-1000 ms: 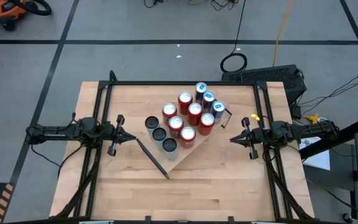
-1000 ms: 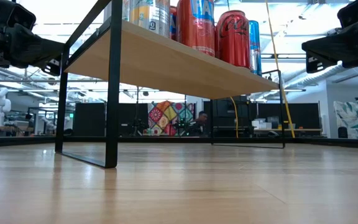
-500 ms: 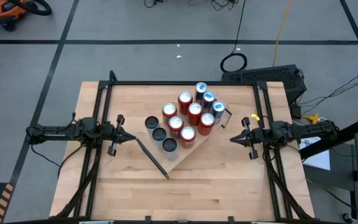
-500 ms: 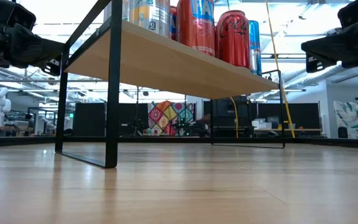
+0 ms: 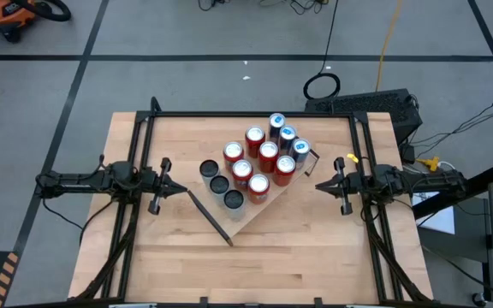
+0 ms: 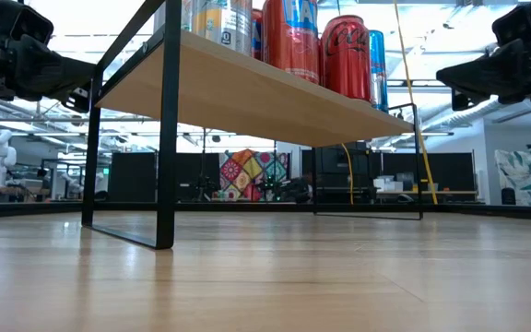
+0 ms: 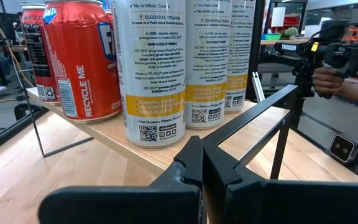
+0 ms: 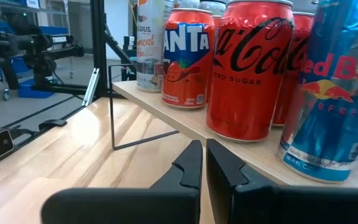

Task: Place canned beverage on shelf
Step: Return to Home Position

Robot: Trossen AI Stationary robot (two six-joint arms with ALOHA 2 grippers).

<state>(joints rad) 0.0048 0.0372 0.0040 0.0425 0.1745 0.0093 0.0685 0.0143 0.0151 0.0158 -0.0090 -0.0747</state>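
Stocking appears complete; the step in hand is judged to be the return to rest. The shelf (image 5: 248, 216) lies diagonally at mid-table, and the cans (image 5: 262, 159) stand upright on it in a close cluster, among them white Celsius cans (image 7: 156, 68) and a Coca-Cola Zero Sugar can (image 8: 247, 74). The left pincer (image 5: 176, 190) sits at the shelf's 9 o'clock and the right pincer (image 5: 318, 187) at its 3 o'clock, both clenched on nothing, the left at the corner of the shelf's black bracket and the right apart from the shelf. The next move calls only for parking each arm without brushing the black brackets.
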